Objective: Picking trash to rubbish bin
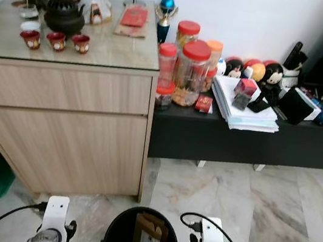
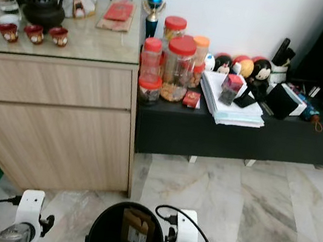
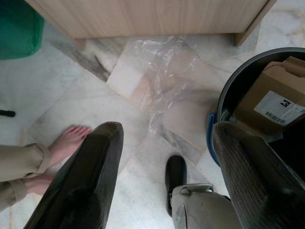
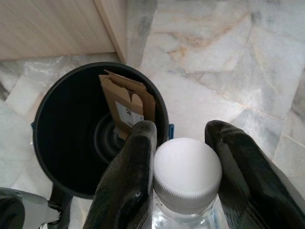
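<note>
This is looking like a home. A wooden counter (image 1: 60, 99) is holding a teapot (image 1: 63, 14) and little red cups (image 1: 56, 40), snack jars (image 1: 191, 70) and toys (image 1: 272, 74) are sitting on a low black shelf (image 1: 238, 139), over a marble floor (image 1: 271, 206).

A wooden cabinet (image 1: 56, 123) stands against the wall. On its top sit a dark teapot (image 1: 63, 14) and three small red cups (image 1: 55, 40). Just beside the cabinet, a low black bench (image 1: 250, 141) carries red-lidded jars (image 1: 183, 63), stacked papers (image 1: 240, 109) and round figurines (image 1: 256, 68). A person's bare foot (image 3: 69, 140) rests on the marble floor (image 1: 259, 204) before the cabinet.
</note>
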Controlling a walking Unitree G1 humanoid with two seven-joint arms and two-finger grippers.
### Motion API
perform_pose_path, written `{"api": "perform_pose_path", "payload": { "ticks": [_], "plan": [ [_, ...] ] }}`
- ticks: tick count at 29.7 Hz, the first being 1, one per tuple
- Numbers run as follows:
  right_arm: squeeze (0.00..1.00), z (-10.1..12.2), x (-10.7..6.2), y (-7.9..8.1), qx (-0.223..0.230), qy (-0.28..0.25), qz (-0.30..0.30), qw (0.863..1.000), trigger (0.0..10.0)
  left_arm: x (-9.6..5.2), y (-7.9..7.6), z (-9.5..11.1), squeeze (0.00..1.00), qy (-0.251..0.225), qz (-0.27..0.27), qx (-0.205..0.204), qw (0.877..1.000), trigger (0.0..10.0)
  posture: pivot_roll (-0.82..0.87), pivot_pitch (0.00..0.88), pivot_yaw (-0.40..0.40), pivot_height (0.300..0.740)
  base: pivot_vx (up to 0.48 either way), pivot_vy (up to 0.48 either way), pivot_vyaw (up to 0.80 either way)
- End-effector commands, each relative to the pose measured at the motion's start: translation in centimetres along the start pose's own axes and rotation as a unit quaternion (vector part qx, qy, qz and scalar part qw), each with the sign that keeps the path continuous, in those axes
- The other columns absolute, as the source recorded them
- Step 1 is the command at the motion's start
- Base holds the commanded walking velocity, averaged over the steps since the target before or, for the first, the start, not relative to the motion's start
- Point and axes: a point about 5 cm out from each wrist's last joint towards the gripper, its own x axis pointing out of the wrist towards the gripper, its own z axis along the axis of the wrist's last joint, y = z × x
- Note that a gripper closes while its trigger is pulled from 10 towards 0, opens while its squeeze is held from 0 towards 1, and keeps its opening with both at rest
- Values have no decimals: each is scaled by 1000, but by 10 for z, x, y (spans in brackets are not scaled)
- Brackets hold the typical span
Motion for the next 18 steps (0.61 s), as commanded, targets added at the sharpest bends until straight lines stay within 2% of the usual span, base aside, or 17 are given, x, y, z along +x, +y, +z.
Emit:
{"api": "perform_pose_path", "payload": {
  "ticks": [1, 3, 5, 6, 12, 15, 17, 18],
  "plan": [
    [0, 2, 0, 2, 1, -4, 6, 1000, 10000, 0, 1, 0, 0, 2, 2, -4, 1000, 10000, 52, 10, -17, 740, 0, 0, 0],
    [0, 5, 1, 4, 1, -9, 11, 1000, 10000, 0, 1, 0, 0, 2, 1, -4, 1000, 10000, 52, 10, -17, 740, 0, 0, 0],
    [0, 22, 4, 12, -9, -35, 34, 999, 10000, 2, -3, 8, 0, -9, -11, 0, 1000, 10000, 50, 11, -16, 740, 0, 0, 0],
    [0, 22, 4, 12, -9, -35, 34, 999, 10000, 2, -3, 8, 0, -9, -11, 0, 1000, 10000, 50, 11, -16, 740, 0, 0, 0],
    [0, 61, 8, 25, -31, -88, 56, 994, 10000, 5, -32, 40, 0, -59, -89, 33, 994, 10000, 61, 13, -25, 740, 0, 0, 0],
    [0, 80, 9, 32, -34, -113, 67, 991, 10000, 4, -47, 51, 0, -76, -125, 61, 987, 10000, 61, 13, -27, 740, 0, 0, 0],
    [0, 86, 9, 35, -39, -122, 70, 989, 10000, 4, -53, 53, 0, -78, -141, 65, 985, 10000, 61, 14, -28, 740, 0, 0, 0],
    [0, 95, 9, 38, -45, -136, 73, 987, 10000, 3, -61, 58, 0, -84, -165, 65, 980, 10000, 64, 15, -30, 740, 0, 0, 0]
  ]
}}
